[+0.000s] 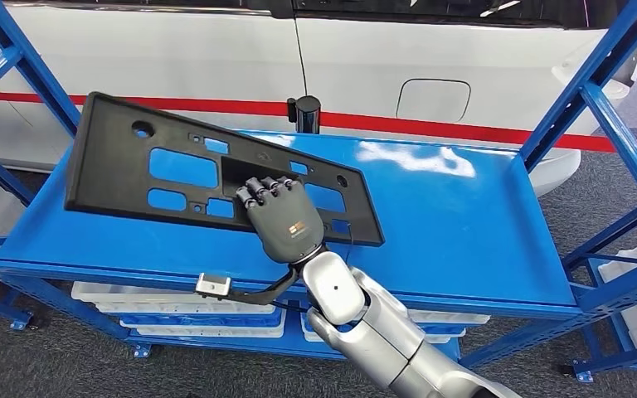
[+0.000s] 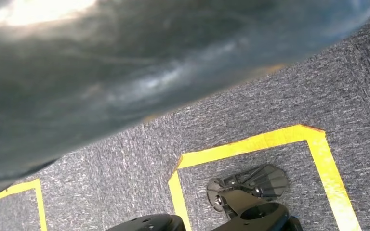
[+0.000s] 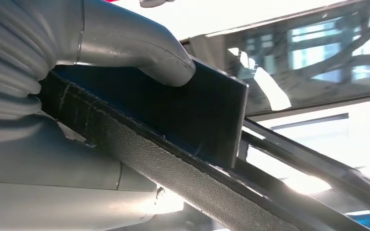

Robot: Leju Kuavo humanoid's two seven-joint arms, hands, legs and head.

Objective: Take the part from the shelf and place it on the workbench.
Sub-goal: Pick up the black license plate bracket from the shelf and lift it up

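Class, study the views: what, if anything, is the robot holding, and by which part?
The right hand grips the black plastic panel by its lower long edge, near the middle, fingers over the front face and thumb behind.

A glossy blue metal shelf deck (image 1: 464, 215) with a raised lip spans the head view, carried between slanted blue steel uprights (image 1: 597, 91) at both sides. On it, the flat black plastic panel with rectangular cut-outs (image 1: 166, 141) sits left of centre, tilted, its far-left edge raised off the deck, and a short dark cylindrical post (image 1: 306, 114) stands at the back edge. Beneath the deck, white plastic trays (image 1: 174, 308) sit on a lower tier, above grey carpet floor (image 1: 66, 361).
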